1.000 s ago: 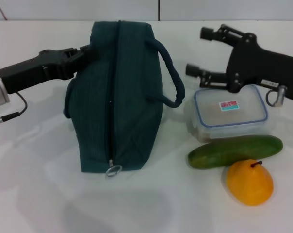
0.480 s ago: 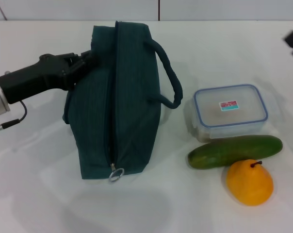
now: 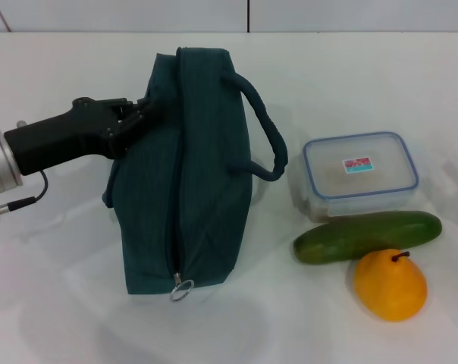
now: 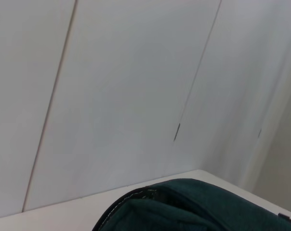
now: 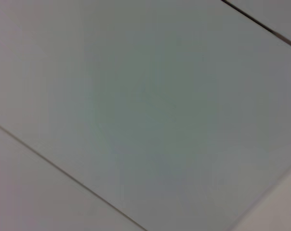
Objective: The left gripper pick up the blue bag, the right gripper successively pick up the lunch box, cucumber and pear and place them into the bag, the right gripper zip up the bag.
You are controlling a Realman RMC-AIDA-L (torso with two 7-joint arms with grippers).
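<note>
The left gripper (image 3: 142, 114) is pinching the upper side of the blue bag (image 3: 187, 167), which is standing unzipped beside its jaws. The lunch box (image 3: 359, 174), cucumber (image 3: 367, 236) and pear (image 3: 390, 284) are lying well off to the right of the bag, all unpacked. The right gripper is showing nowhere, so packing and zipping remain.

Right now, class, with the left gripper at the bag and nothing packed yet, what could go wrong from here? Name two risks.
1. The bag's zipper looks open, its pull at the near end, but the slit is narrow and must be spread for things to go in.
2. The cucumber lies against both the lunch box and the pear; lifting the box may roll them.
The left gripper meets the bag's side.
</note>
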